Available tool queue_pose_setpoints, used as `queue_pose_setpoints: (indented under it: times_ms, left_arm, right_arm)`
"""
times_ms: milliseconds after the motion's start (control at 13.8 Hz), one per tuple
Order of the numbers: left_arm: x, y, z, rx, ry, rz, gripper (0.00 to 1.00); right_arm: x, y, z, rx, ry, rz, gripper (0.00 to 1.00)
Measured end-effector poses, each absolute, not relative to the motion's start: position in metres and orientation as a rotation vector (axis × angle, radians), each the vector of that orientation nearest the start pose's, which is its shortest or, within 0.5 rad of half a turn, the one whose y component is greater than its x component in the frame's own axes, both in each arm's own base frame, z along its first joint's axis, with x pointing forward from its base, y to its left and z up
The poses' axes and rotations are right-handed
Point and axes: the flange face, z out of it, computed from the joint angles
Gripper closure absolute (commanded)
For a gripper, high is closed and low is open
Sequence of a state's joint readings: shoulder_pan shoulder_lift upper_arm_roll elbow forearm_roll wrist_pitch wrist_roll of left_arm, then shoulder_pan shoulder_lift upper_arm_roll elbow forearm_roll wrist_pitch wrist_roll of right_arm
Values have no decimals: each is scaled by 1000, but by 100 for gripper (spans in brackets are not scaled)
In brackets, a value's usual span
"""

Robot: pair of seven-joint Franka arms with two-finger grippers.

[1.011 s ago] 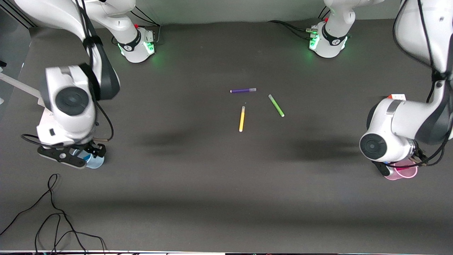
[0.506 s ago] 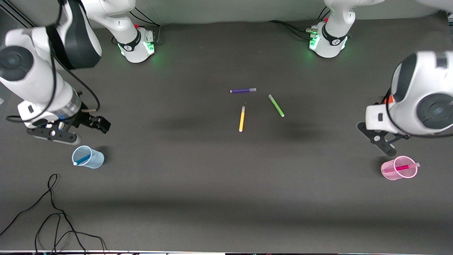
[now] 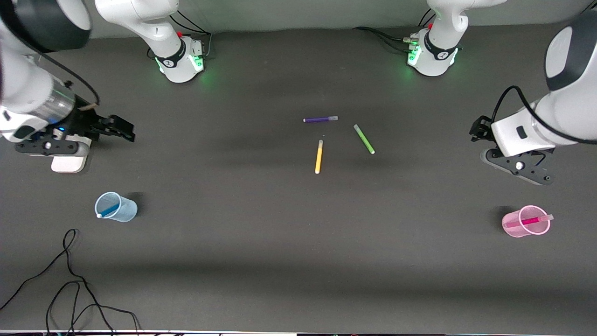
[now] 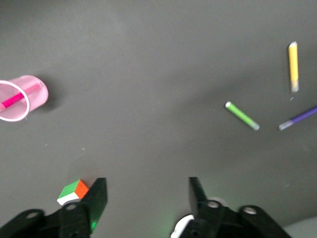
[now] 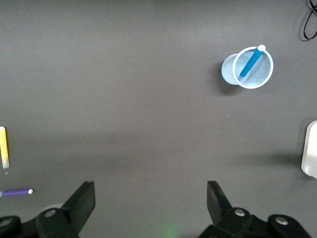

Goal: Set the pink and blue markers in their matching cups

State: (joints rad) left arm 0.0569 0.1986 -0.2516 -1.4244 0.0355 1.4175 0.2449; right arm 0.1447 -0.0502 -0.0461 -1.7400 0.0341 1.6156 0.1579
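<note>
The pale blue cup [image 3: 122,211] stands near the right arm's end of the table with the blue marker [image 3: 108,211] leaning inside it; both show in the right wrist view, cup [image 5: 229,69] and marker [image 5: 251,62]. The pink cup [image 3: 513,226] stands near the left arm's end with the pink marker [image 3: 529,220] inside; the left wrist view shows cup [image 4: 38,91] and marker [image 4: 20,96]. My right gripper [image 3: 126,129] is open and empty, up in the air [image 5: 150,196]. My left gripper [image 3: 475,128] is open and empty, also raised [image 4: 147,191].
A purple marker [image 3: 320,119], a green marker [image 3: 364,138] and a yellow marker [image 3: 319,156] lie mid-table. A white block [image 3: 69,163] lies under the right gripper. A colour cube [image 4: 72,191] lies under the left gripper. Black cables [image 3: 70,280] trail at the front corner.
Both grippers have lifted off their cups and drawn back toward the bases. The blue marker stays in the blue cup and the pink marker in the pink cup.
</note>
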Motion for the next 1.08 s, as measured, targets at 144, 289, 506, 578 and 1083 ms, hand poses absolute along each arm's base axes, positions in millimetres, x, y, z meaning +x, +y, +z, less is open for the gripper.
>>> queue_pose_setpoints:
  times_ms: [144,289,506,578,1083]
  left_arm:
    - [588,-112,583,-3067,707,227,0]
    - [587,-128,584,-3056,732,203,0]
    - [581,-155,583,-3065,651,208,0]
    - [578,-166,582,-3069,608,210,0]
    - [571,-163,580,-3076,491,125,0]
  right_arm:
    - [530,48,586,-3105,87,99,0]
    - [528,49,598,-3103,84,60,0]
    - [530,49,609,-3103,83,26,0]
    - [530,49,607,-3106,83,29,0]
    - [535,41,600,-3110,105,46,0]
